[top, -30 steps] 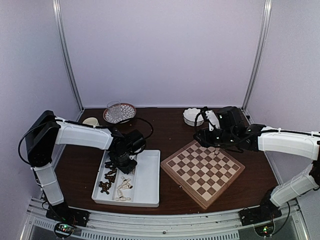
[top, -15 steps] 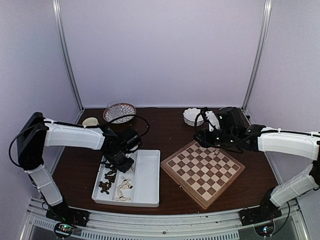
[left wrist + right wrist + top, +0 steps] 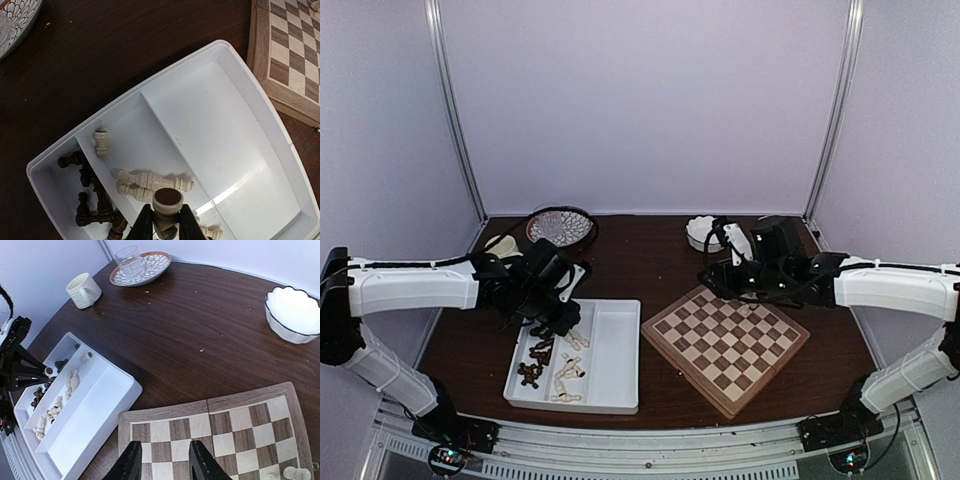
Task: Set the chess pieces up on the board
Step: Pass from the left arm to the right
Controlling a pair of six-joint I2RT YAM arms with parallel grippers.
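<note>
One cream piece — pinched inside the left claw.

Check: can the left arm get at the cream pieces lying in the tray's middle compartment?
Probably yes: the left gripper hangs right above those cream pieces in the tray, nothing between. But its jaws are shut on one cream piece.

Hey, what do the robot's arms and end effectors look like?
The left arm and right arm have white shells on the long links and black joints, with thin black cables running alongside. The left end effector and right end effector are black, each with two slim fingers.
</note>
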